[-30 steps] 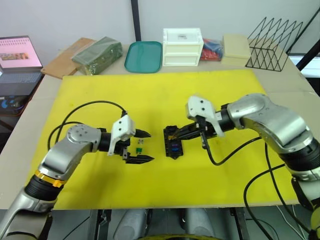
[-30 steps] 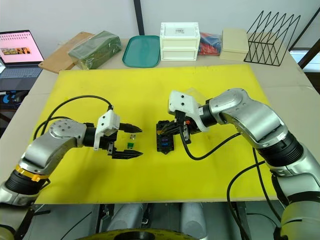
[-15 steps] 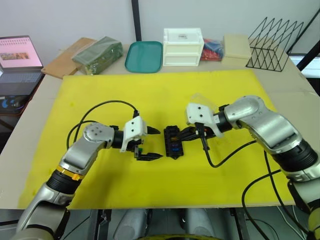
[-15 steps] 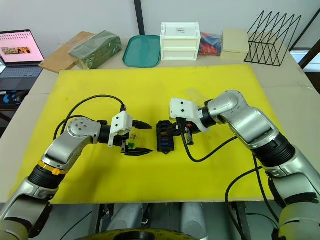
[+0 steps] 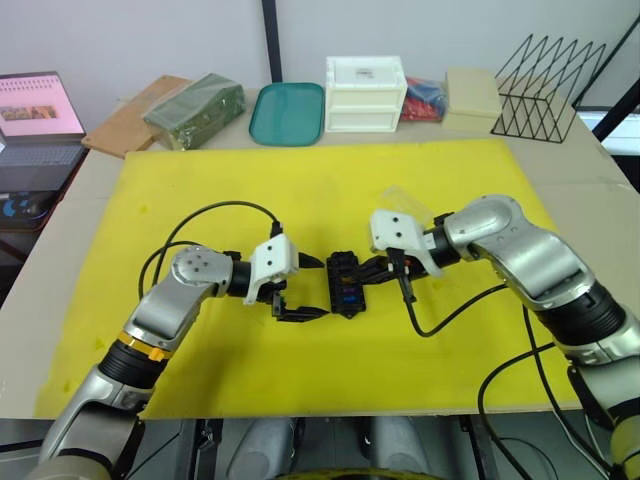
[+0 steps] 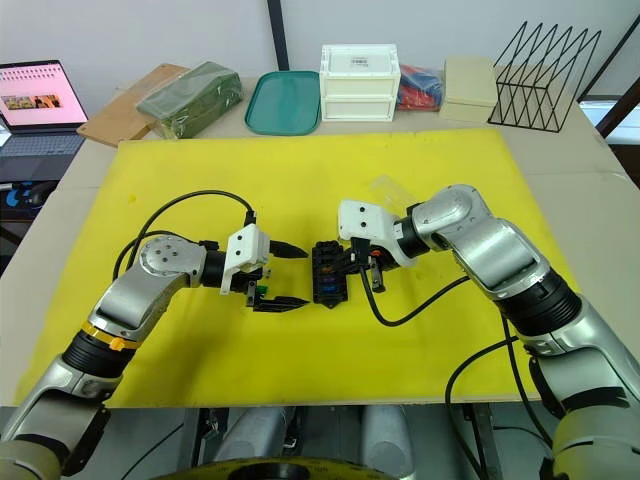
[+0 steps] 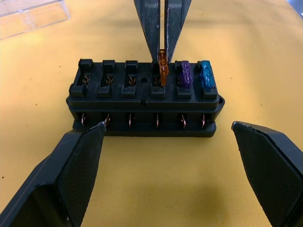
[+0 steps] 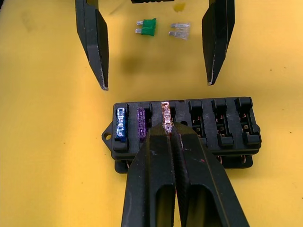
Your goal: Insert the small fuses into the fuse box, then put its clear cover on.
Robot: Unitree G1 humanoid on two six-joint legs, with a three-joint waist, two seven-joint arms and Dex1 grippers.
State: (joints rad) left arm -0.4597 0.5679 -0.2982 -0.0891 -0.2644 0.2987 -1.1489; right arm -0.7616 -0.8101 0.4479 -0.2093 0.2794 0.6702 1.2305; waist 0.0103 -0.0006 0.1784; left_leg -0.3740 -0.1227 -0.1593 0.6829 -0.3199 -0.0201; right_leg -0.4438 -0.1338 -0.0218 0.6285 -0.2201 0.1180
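The black fuse box (image 5: 345, 286) lies on the yellow mat (image 5: 300, 190) between my two grippers. A blue fuse (image 8: 121, 127) and a purple fuse (image 8: 141, 124) sit in its first two slots. My right gripper (image 8: 169, 130) is shut on an orange fuse (image 8: 165, 113), which stands in the third slot, higher than the two seated ones. My left gripper (image 5: 318, 288) is open, its fingers spread just left of the box. A green fuse (image 8: 148, 27) and a clear fuse (image 8: 181, 30) lie loose on the mat under the left gripper. The clear cover (image 5: 405, 197) rests behind the right gripper.
Along the table's far edge stand a white drawer box (image 5: 366, 93), a green tray (image 5: 288, 112), a green bag (image 5: 195, 108), a beige box (image 5: 472, 98) and a wire rack (image 5: 545, 90). A laptop (image 5: 40, 110) sits at the far left.
My left gripper has moved right, up to the fuse box, still open. The right gripper has stayed at the box, shut on the orange fuse.
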